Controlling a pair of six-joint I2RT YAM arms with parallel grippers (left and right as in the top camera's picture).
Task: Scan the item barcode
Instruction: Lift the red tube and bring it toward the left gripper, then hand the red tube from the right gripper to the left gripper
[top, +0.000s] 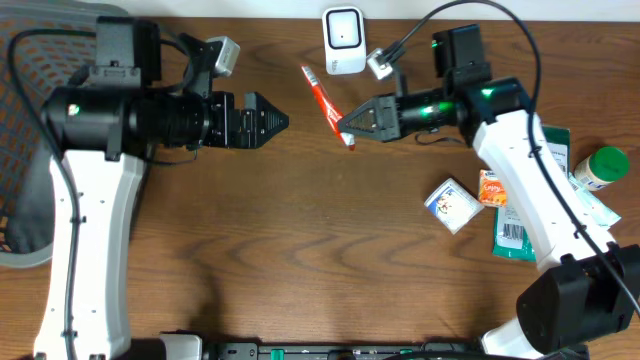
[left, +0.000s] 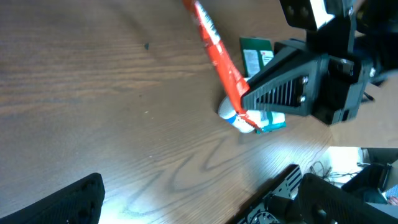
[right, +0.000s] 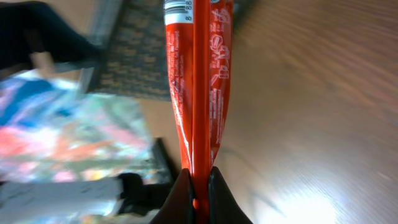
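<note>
Some of the barcode (right: 177, 6) on the red packet (right: 199, 81) is cut off.

Wooden table (top: 300, 250), dark brown grain, filling the frame. Grey mesh basket (top: 25, 110), left edge and upper left, partly out of view. Small white-and-blue box (top: 451, 204), right of centre, lying flat and tilted. Orange packet (top: 492, 187), just beside the box on its right. Green pouch (top: 512, 236) with a white barcode label, lower right, partly covered. White bottle with green cap (top: 602, 166), far right edge, lying near a second green packet (top: 556, 146).
</note>
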